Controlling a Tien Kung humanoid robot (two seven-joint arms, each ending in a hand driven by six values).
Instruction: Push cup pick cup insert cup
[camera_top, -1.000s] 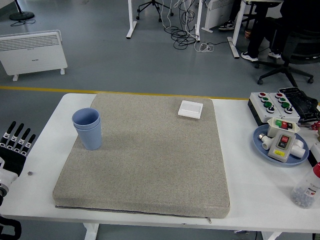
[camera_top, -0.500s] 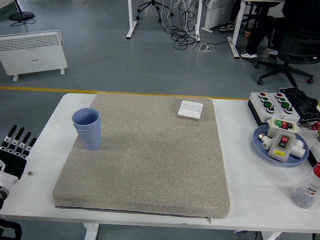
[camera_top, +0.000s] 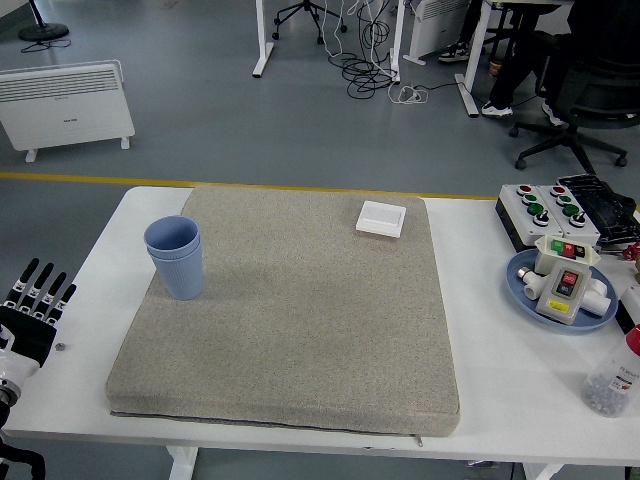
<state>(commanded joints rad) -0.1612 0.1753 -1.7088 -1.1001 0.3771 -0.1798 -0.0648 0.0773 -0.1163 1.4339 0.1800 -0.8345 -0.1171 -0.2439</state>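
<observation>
Two blue cups (camera_top: 176, 256) stand nested, one inside the other, upright on the left part of the grey mat (camera_top: 300, 330). My left hand (camera_top: 35, 305) is at the picture's left edge, over the white table (camera_top: 80, 300), well to the left and nearer than the cups. Its fingers are straight and spread, holding nothing. The right hand does not show.
A small white square box (camera_top: 381, 217) lies at the mat's far edge. On the right stand a button box (camera_top: 550, 210), a blue plate (camera_top: 525, 290) with a switch unit, and a bottle (camera_top: 615, 375) near the front right corner.
My left hand has drifted slightly down and toward the table's near edge. The cups have not moved.
</observation>
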